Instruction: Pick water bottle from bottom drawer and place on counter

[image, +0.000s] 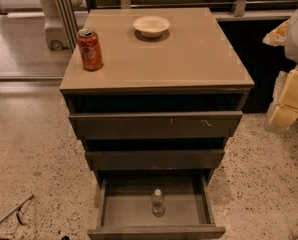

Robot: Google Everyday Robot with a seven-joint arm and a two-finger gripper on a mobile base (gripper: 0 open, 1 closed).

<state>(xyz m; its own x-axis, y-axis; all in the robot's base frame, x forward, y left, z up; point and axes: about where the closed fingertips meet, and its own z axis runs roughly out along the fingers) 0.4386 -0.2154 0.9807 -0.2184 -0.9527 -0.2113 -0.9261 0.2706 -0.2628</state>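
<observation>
Well apart, water bottle (158,202) upright in bottom drawer (129,210), jaws at rt edge; state unclear

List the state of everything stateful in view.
Grey-brown bottom drawer: pulled open.
Small clear plastic water bottle: upright inside it, white cap on.
Two upper drawers: look shut.
Red-orange soda can: upright on the glossy tan counter.
Cream bowl: right way up on the counter.
Yellowish gripper: right edge, beside the cabinet, holding nothing.
</observation>
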